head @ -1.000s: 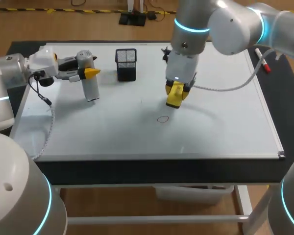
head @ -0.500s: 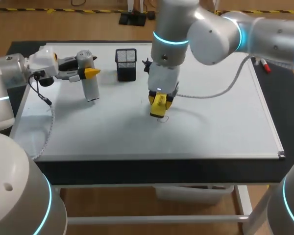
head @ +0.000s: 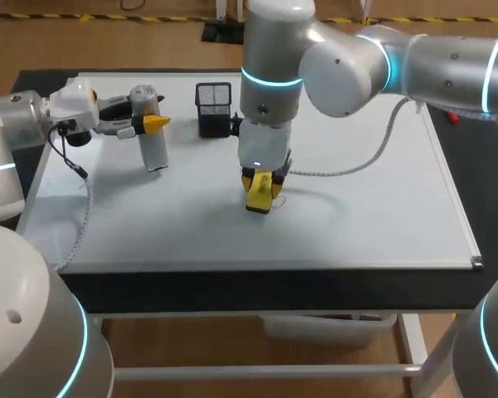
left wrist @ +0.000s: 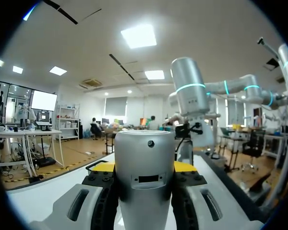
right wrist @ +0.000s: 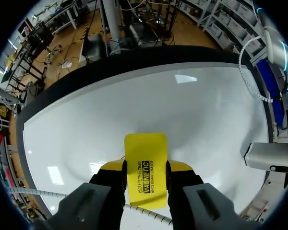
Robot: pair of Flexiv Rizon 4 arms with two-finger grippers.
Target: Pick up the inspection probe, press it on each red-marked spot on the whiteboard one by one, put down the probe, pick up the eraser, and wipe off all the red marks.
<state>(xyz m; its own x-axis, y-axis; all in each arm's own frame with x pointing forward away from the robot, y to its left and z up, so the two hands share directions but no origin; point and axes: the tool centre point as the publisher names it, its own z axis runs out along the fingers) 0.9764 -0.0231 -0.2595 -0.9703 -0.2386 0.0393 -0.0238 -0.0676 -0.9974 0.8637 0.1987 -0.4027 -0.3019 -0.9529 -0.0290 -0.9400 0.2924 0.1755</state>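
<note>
In the head view my right gripper [head: 261,184] points down at the whiteboard [head: 365,207], shut on the yellow eraser [head: 258,193]. The eraser's lower end is at the board beside a faint red circle [head: 277,201]. The right wrist view has the eraser [right wrist: 145,165] clamped between both yellow-tipped fingers [right wrist: 112,166], with the bare board [right wrist: 182,105] ahead. My left gripper [head: 146,124] hovers at the board's far left, shut on the grey cylindrical probe [head: 153,143]. In the left wrist view the probe [left wrist: 145,177] fills the space between the fingers [left wrist: 185,166].
A black mesh pen holder [head: 213,109] stands at the back of the board, just left of my right arm. A red marker [head: 452,116] lies at the board's right edge. My right arm's cable [head: 373,153] hangs over the board's middle right.
My right arm has carried the eraser left and toward the front, down to just left of the red circle. The left arm and the probe have not moved.
</note>
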